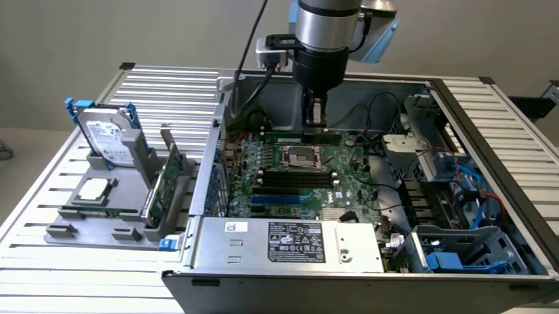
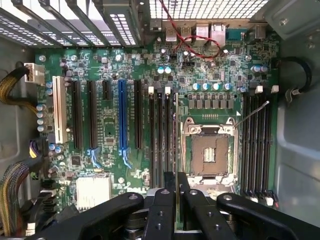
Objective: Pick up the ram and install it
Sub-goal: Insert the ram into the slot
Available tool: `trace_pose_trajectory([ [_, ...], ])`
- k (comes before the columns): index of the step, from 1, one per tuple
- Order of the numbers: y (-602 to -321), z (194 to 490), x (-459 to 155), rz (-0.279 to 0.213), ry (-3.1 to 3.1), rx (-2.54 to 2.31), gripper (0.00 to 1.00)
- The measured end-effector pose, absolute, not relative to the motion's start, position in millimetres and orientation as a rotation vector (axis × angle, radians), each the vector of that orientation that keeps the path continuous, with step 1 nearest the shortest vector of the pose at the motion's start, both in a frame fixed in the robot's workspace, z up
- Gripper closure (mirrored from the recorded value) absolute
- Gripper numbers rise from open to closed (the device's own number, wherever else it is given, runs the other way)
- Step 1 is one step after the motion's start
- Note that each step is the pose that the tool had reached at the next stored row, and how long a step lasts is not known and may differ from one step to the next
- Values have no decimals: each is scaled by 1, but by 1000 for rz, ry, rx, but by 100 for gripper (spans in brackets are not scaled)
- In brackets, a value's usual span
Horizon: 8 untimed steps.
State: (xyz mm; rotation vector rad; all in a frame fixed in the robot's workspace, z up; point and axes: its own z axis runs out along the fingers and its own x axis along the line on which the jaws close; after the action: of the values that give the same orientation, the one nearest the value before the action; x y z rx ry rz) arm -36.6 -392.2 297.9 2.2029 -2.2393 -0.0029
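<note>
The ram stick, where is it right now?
In the wrist view the ram stands edge-on in the gripper, over the black memory slots beside the processor socket.

The exterior view stands back from the table (image 1: 166, 85), high above one end of the open computer case (image 1: 262, 291). It looks down at a slant, far enough off to take in the whole case and the grey holder (image 1: 96, 226) on the exterior view's left. The wrist view rides on the arm (image 1: 328, 26) just behind the gripper (image 2: 176, 182) and faces what seems to be straight down, close over the motherboard (image 2: 110, 130). Both views share that motherboard, with its processor socket (image 2: 209, 152) and the black slots (image 2: 159, 135) beside it.
</note>
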Motion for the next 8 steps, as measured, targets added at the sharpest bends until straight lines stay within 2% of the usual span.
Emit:
trace_pose_trajectory([
  [8,-402,286,-37,-19,-2232,2196,86],
])
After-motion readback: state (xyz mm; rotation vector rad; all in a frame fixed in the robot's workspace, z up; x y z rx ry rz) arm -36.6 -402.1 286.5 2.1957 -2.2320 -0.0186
